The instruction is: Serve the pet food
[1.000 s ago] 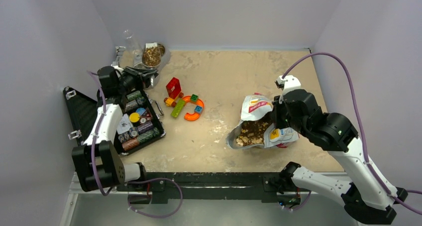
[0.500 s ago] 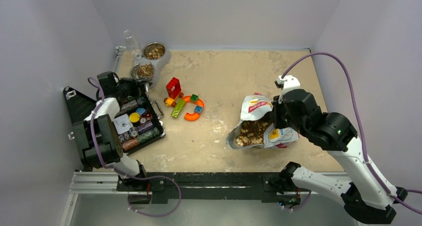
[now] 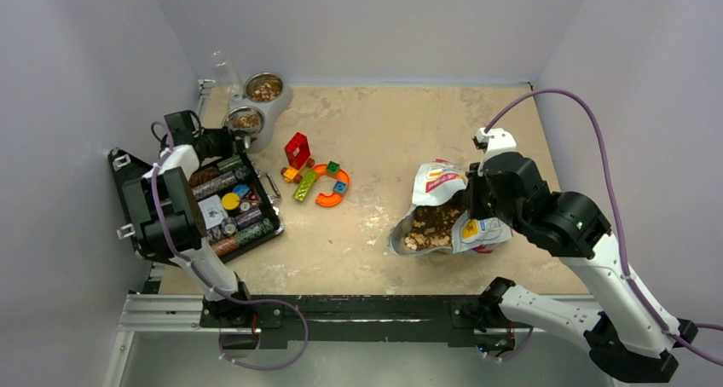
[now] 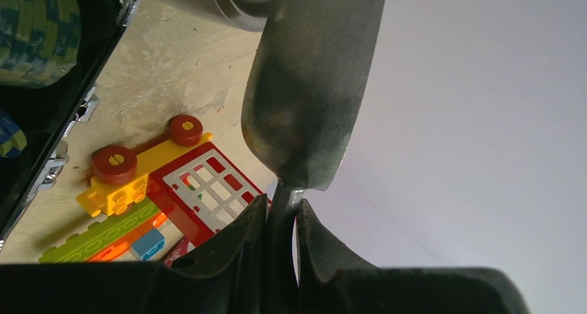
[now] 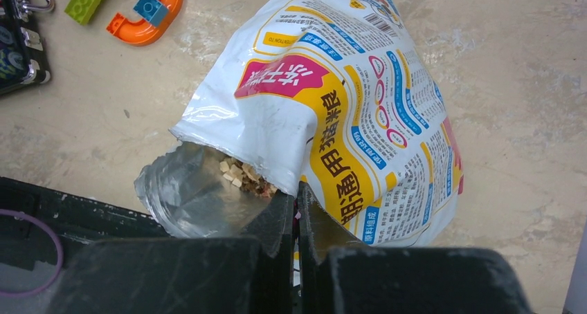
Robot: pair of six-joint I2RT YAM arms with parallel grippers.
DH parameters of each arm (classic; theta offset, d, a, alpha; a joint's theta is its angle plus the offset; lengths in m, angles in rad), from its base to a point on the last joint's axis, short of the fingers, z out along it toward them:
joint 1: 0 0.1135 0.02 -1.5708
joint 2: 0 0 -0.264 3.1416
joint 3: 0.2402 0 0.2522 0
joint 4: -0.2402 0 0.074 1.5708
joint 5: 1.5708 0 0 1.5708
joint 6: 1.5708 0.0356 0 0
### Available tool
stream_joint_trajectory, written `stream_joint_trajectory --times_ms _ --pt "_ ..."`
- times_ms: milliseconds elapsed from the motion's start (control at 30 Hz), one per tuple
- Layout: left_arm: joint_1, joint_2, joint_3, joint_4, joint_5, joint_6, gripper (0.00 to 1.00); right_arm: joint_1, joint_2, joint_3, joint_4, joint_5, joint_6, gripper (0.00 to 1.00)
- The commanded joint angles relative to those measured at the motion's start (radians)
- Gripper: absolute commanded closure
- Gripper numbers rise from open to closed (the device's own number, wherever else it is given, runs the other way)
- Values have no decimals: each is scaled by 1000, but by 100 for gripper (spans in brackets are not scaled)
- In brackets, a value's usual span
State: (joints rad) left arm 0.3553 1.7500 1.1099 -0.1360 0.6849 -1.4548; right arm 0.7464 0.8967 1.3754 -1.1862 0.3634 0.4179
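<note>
The pet food shows as brown-tan kibble in the open mouth of a white-and-yellow bag [image 3: 443,204] lying on its side; the kibble [image 3: 429,225] also shows in the right wrist view [image 5: 242,177]. More kibble fills the two steel bowls [image 3: 265,87] [image 3: 245,119] at the back left. My right gripper [image 3: 467,204] [image 5: 297,203] is shut on the bag's rim. My left gripper [image 3: 217,140] [image 4: 280,214] is shut on the handle of a grey metal scoop [image 4: 311,86], just left of the near bowl. I see only the scoop's back; its inside is hidden.
An open black case of poker chips [image 3: 232,204] lies under the left gripper. Colourful toy blocks [image 3: 315,178] lie between the bowls and the bag. A clear bottle [image 3: 223,67] stands behind the bowls. Walls close in on the left, back and right.
My left arm has lowered the scoop, which is still at the near bowl, and its elbow has folded in. The near bowl now shows kibble. The right arm and bag have not moved.
</note>
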Motion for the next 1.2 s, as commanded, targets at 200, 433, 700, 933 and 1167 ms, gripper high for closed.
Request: stream_joint_trajectory --times_ms 200,433,700,933,1167 --pt "11 98 238 -322 48 29 100 2 21 15 98 76 46 100" --pt "10 148 386 -609 18 39 100 2 34 21 105 94 28 100" --pt "10 226 590 -914 -22 -3 100 2 37 10 127 92 -22 100" --pt "10 269 673 -950 8 -145 100 1 45 12 147 81 -72 100" --pt "9 316 749 -1024 46 -279 100 -9 36 -2 159 72 -95 100"
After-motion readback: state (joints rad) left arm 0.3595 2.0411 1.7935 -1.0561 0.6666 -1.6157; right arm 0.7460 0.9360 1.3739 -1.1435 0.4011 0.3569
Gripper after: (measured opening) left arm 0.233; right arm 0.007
